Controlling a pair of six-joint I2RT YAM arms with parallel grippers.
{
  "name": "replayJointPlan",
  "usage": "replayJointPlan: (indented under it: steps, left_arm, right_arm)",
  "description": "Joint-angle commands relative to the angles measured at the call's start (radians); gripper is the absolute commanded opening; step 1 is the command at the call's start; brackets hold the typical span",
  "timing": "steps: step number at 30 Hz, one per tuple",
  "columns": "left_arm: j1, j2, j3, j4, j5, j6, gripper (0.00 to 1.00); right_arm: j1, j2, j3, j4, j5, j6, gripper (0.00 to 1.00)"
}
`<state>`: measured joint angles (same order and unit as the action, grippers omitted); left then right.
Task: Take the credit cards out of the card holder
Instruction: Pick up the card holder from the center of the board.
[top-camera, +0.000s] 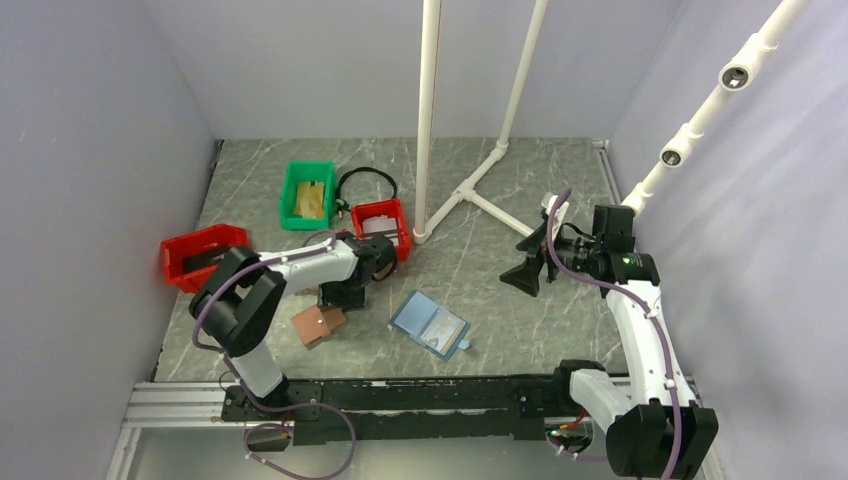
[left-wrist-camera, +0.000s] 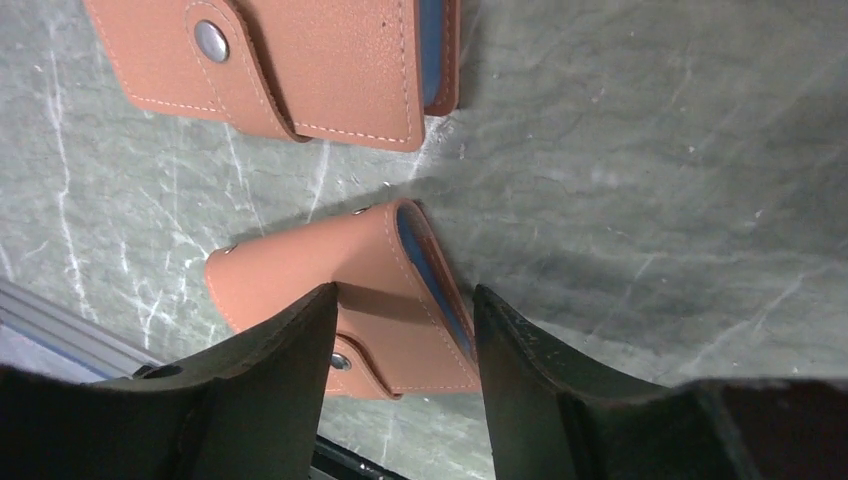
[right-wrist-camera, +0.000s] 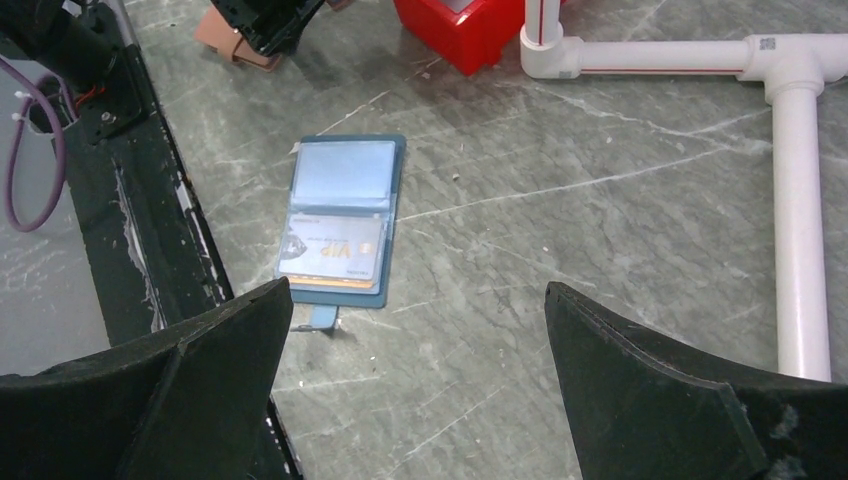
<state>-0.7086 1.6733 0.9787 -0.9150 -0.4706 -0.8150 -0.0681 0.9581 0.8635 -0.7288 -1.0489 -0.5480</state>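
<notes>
Two brown card holders with light blue inside lie shut, snap tabs fastened, at the front left (top-camera: 318, 323). In the left wrist view one holder (left-wrist-camera: 300, 275) lies with its near end between my left gripper's (left-wrist-camera: 405, 292) spread jaws; the other (left-wrist-camera: 320, 70) lies just beyond. The left gripper (top-camera: 345, 292) is open, low over them. No credit cards show at the brown holders. My right gripper (top-camera: 528, 268) is open and empty, held above the table at the right; its wrist view (right-wrist-camera: 418, 288) shows table and the open blue bifold ahead of the fingers.
An all-blue bifold (top-camera: 430, 324) lies open mid-table with a pale card (right-wrist-camera: 332, 250) in it. Two red bins (top-camera: 200, 254) (top-camera: 382, 224) and a green bin (top-camera: 307, 194) stand at the back left, near a black cable loop (top-camera: 366, 181). A white pipe frame (top-camera: 470, 185) stands behind centre.
</notes>
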Motion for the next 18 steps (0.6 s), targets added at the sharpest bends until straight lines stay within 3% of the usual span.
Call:
replayJointPlan:
  steps: [1, 3, 7, 12, 18]
  left_arm:
    - [-0.007, 0.071, 0.026, -0.059, -0.05, -0.072, 0.56]
    - [-0.011, 0.077, 0.02, -0.048, -0.04, -0.077, 0.34]
    - [-0.017, 0.042, 0.016, -0.038, -0.023, -0.081, 0.0]
    - [-0.066, -0.084, 0.042, -0.013, 0.047, -0.081, 0.0]
    - [-0.089, -0.23, -0.003, 0.193, 0.315, -0.123, 0.0]
  right_arm:
    - [0.007, 0.008, 0.014, 0.022, -0.008, -0.031, 1.0]
    - [0.007, 0.011, 0.014, 0.022, -0.007, -0.032, 1.0]
    - [0.013, 0.015, 0.016, 0.014, -0.003, -0.038, 1.0]
    - [0.059, 0.028, 0.021, -0.027, 0.011, -0.112, 1.0]
    - [0.335, 0.017, -0.095, 0.047, 0.159, -0.311, 0.99]
